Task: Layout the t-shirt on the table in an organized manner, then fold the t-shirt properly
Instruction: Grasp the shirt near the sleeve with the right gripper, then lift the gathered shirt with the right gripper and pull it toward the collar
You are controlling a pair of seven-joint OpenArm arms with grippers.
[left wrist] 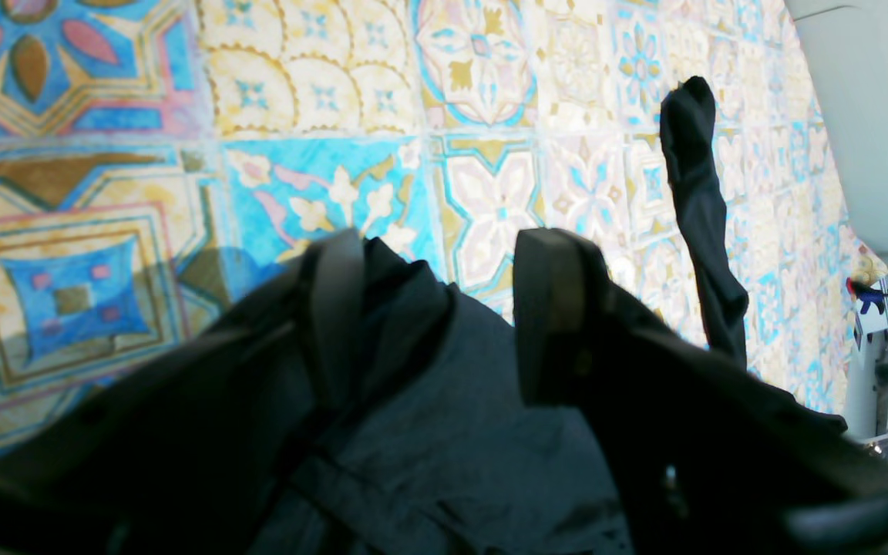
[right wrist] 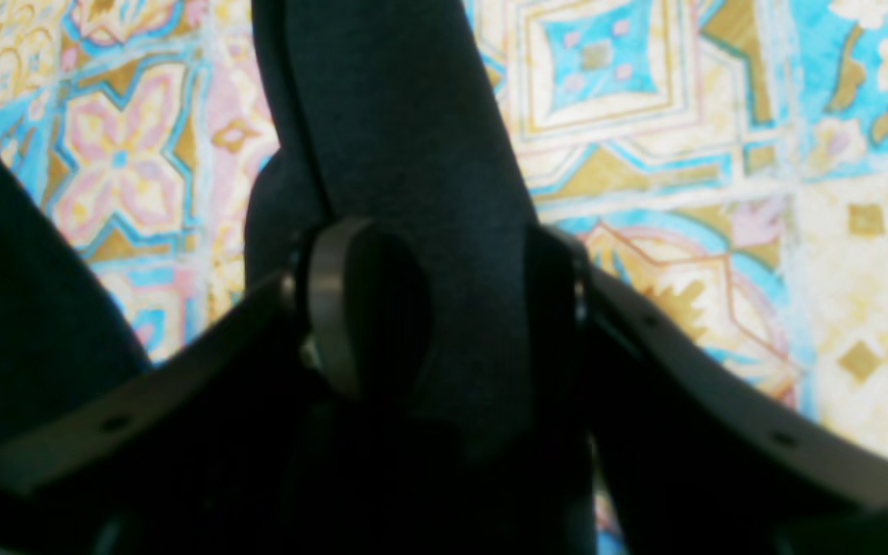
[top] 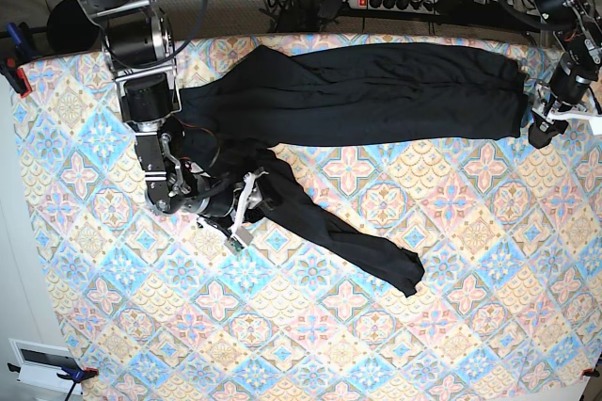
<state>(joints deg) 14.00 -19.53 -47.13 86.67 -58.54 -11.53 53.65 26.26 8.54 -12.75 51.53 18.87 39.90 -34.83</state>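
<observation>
The black t-shirt [top: 376, 90] lies stretched along the far side of the table [top: 376, 344], and a long twisted part of it [top: 376, 250] trails toward the middle. My left gripper [top: 536, 133] sits at the cloth's right end. In the left wrist view its fingers [left wrist: 560, 308] stand apart over bunched fabric [left wrist: 428, 401], open [left wrist: 444, 308]. My right gripper [top: 263, 199] is at the left part of the shirt. In the right wrist view a strip of cloth [right wrist: 405, 116] runs between its spread fingers [right wrist: 336, 308], and the gripper [right wrist: 444, 308] is open.
A power strip [top: 404, 1] and cables lie beyond the table's far edge. Clamps hold the tablecloth at the left corners [top: 19, 76]. A white device [top: 42, 363] sits off the near left corner. Patterned cloth [left wrist: 105, 193] [right wrist: 721, 154] shows bare around both grippers.
</observation>
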